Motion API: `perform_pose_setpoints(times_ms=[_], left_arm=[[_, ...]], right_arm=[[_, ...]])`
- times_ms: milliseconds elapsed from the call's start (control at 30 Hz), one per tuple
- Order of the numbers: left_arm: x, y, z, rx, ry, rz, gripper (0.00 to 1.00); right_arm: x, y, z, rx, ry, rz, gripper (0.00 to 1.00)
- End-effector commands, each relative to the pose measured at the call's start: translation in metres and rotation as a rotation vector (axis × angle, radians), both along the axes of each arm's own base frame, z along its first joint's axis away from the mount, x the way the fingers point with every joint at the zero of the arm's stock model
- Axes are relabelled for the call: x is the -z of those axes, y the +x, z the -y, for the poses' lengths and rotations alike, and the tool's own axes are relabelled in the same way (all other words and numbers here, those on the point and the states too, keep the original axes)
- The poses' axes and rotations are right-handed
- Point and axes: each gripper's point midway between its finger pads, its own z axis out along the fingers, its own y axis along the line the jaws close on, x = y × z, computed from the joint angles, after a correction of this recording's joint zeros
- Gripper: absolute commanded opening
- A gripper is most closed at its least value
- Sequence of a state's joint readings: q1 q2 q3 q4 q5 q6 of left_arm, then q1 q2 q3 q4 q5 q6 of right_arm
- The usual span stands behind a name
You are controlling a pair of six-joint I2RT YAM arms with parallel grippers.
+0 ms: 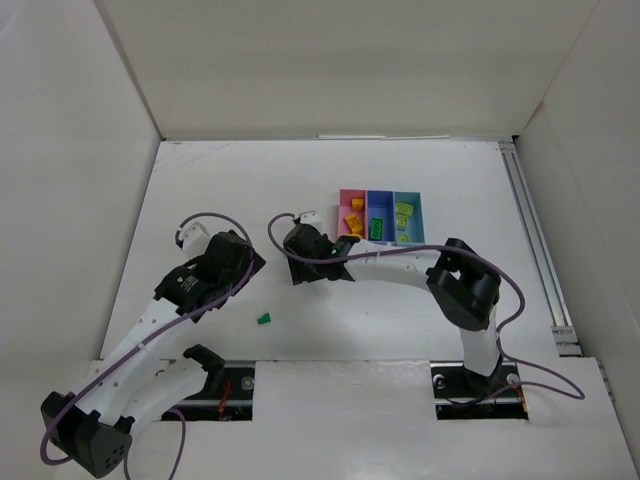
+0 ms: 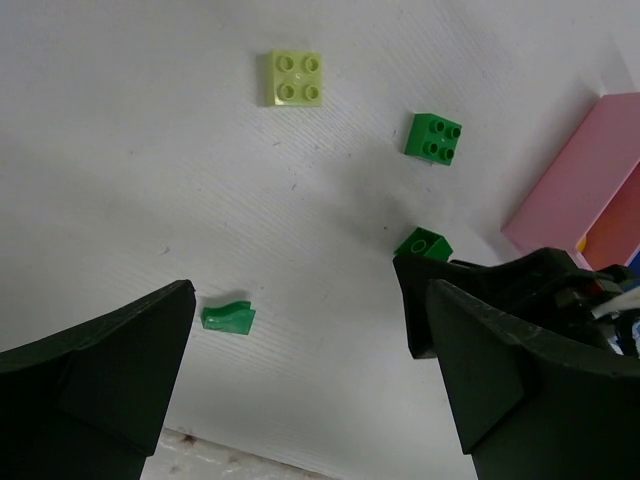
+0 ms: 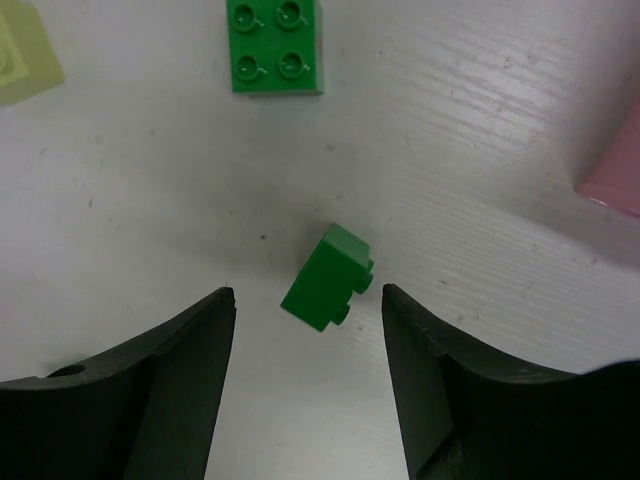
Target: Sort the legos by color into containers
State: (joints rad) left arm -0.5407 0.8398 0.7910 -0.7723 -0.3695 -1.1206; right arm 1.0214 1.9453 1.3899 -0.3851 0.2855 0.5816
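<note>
small dark green plastic brick, tipped on side, sits between right gripper fingertips, long axis skewed; fingers wide, empty. left gripper wide, farther.

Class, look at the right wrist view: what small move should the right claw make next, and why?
Probably lower the open right claw a little further and close it on the small green plastic brick. That brick lies tipped on its side, studs pointing sideways, partly inside the claw's open gap and not yet gripped.
</note>
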Motion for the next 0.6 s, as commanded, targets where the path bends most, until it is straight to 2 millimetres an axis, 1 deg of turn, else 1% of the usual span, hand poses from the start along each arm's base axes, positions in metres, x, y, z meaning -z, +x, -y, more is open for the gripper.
perform_pose_setpoints(times_ms=[0,33,67,100,133,167,233,267,300,367,400,433,500,533,567], left_arm=[[0.0,-0.008,-0.008,-0.033,-0.005,0.002,1.0],[0.0,-0.007,-0.01,-0.038,0.001,0.006,1.0],[-0.002,-0.007,-0.01,-0.038,-0.004,0.015,1.0],[-0.001,-0.009,-0.011,-0.038,0.001,0.008,1.0],[-0.001,-0.009,-0.011,-0.038,0.001,0.008,1.0],[-0.005,-0.008,-0.01,-0.038,-0.005,0.017,1.0],[-0.005,-0.007,-0.012,-0.037,0.008,0.02,1.0],[-0.01,-0.004,-0.01,-0.037,-0.003,0.037,1.0],[-0.01,-0.004,-0.01,-0.037,-0.003,0.037,1.0],[-0.01,-0.004,-0.01,-0.037,-0.003,0.037,1.0],[-0.014,-0.003,-0.01,-0.037,-0.008,0.045,1.0],[-0.014,-0.003,-0.01,-0.037,-0.008,0.045,1.0],[-0.015,-0.002,-0.009,-0.02,0.003,0.051,1.0],[-0.014,0.001,-0.008,-0.012,0.009,0.051,1.0],[-0.021,0.007,-0.005,-0.005,-0.002,0.082,1.0]], right_arm=[[-0.011,0.015,-0.007,0.106,0.03,0.045,0.65],[-0.016,0.018,-0.007,0.113,0.032,0.055,0.64],[-0.008,0.016,-0.005,0.125,0.017,0.038,0.64],[-0.004,0.015,-0.005,0.125,0.002,0.03,0.62],[-0.004,0.017,-0.004,0.144,0.004,0.037,0.6],[0.001,0.017,-0.003,0.144,-0.006,0.032,0.57],[0.005,0.016,-0.004,0.139,-0.01,0.021,0.5],[0.009,0.016,-0.005,0.146,-0.007,0.017,0.43],[0.014,0.016,-0.005,0.146,-0.015,0.013,0.41],[0.014,0.016,-0.005,0.146,-0.015,0.013,0.36],[0.01,0.017,-0.007,0.146,-0.007,0.017,0.33],[0.012,0.016,-0.005,0.146,-0.016,0.013,0.27],[0.0,0.016,-0.002,0.151,-0.006,0.026,0.25],[-0.009,0.016,-0.003,0.151,0.012,0.035,0.25],[-0.027,0.016,0.002,0.157,0.033,0.054,0.24]])
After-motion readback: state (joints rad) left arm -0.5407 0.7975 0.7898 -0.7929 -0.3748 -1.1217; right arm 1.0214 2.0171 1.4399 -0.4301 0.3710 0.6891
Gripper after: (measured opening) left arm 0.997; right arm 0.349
